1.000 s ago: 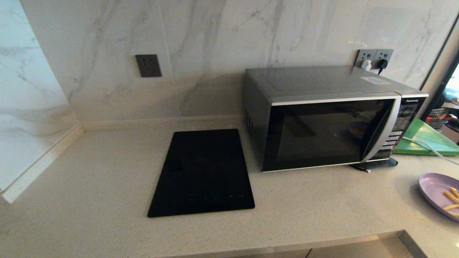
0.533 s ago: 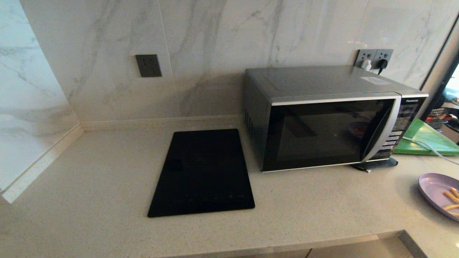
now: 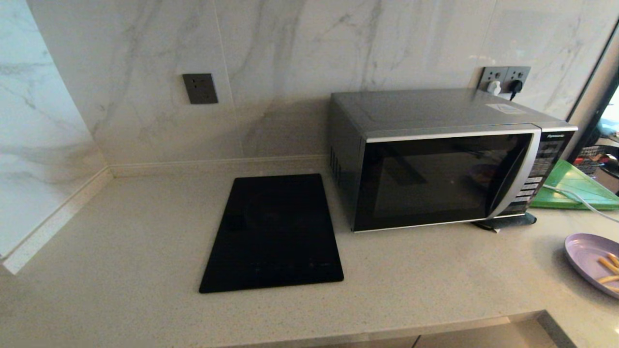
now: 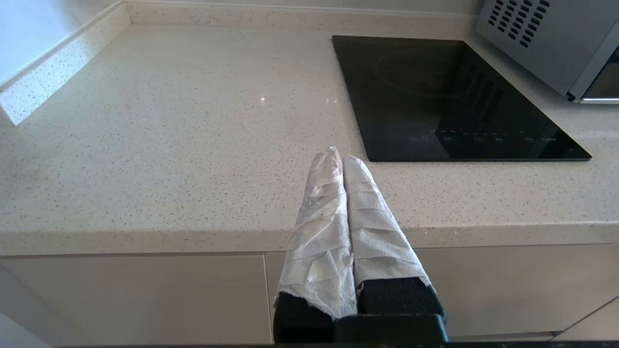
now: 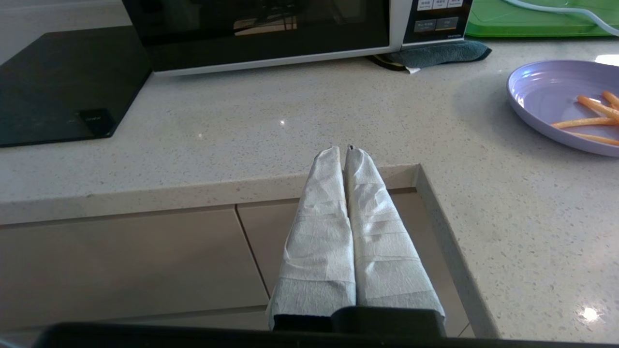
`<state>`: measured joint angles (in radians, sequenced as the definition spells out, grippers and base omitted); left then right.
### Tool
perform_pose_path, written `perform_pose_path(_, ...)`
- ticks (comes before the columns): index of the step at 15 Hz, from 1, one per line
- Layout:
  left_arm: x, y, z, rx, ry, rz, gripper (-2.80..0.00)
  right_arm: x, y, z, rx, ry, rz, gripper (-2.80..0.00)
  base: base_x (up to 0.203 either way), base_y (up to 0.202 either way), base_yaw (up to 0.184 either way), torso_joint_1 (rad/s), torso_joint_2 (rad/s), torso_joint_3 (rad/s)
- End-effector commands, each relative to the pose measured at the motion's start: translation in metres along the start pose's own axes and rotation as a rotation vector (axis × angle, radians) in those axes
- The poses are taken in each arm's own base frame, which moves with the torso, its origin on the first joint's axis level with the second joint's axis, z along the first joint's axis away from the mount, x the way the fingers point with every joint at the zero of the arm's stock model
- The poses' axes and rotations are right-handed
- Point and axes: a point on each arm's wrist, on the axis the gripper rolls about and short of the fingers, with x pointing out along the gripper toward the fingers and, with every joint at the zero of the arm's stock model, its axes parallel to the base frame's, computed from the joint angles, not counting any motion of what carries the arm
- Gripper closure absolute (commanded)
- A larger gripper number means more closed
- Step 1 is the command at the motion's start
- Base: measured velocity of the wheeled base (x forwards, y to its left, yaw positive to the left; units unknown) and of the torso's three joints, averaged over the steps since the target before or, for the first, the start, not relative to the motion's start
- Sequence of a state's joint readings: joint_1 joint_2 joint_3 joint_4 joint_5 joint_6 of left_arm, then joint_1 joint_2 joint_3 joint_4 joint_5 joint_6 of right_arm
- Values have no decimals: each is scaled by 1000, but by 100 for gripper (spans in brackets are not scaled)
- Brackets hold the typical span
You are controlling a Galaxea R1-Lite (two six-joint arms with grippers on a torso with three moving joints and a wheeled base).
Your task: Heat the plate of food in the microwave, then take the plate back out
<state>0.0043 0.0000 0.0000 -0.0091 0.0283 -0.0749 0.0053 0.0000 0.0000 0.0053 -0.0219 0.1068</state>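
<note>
Plate of food (image 3: 591, 262) is seen at the right edge of the countertop (image 3: 145, 232), toward the front, partly cut off in head view; pale purple, a few orange fry sticks (image 5: 587, 120) lying on its far-right part. Plate is round so no real long axis; sticks lie roughly crosswise in the right wrist view, fanned a bit, no single heading. Microwave (image 3: 445, 159) is placed at the back-right of the countertop, door shut, dark glass facing the front edge, handle strip (image 3: 520, 176) and button panel (image 3: 537, 179) on its right side; long axis runs along the back wall. Plate is well apart from it, nearer the front-right corner. Right gripper (image 5: 341, 150) is held off the front edge of the countertop, fingers pressed together w/ nothing between them, tips wrapped in white tape. Left gripper (image 4: 337, 155) is likewise closed and empty, hanging off the front edge near the black cooktop (image 3: 273, 232). Neither arm shows in head view. Judged step: door to be opened first, nothing begun yet. To do it well, the handle strip should be approached from the right side w/ fingers parted, pulled on an arc about the left hinge, and the plate kept level and gripped by the rim so sticks aren't spilled. Green board (image 3: 573, 186) and a dark cloth (image 5: 435, 52) lie by the microwave's right front corner; a cable (image 3: 570, 195) is draped across the board.
</note>
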Motion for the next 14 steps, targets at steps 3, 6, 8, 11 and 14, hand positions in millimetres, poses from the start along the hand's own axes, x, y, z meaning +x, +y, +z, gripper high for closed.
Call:
perform_pose_path(3,0,0,0,0,1,1,0,0,0,0,0,4,-1,0,0,0,0,0,0,0)
perform_pose_path(6,0,0,0,0,1,1,0,0,0,0,1,3,1,0,0,0,0,0,0,0)
perform_pose_path(8,0,0,0,0,1,1,0,0,0,0,0,4,0,0,0,0,0,0,0,0)
perform_pose_path(11,0,0,0,0,1,1,0,0,0,0,0,3,-2,0,0,0,0,0,0,0)
perform_pose_path(14,0,0,0,0,1,1,0,0,0,0,1,3,1,0,0,0,0,0,0,0)
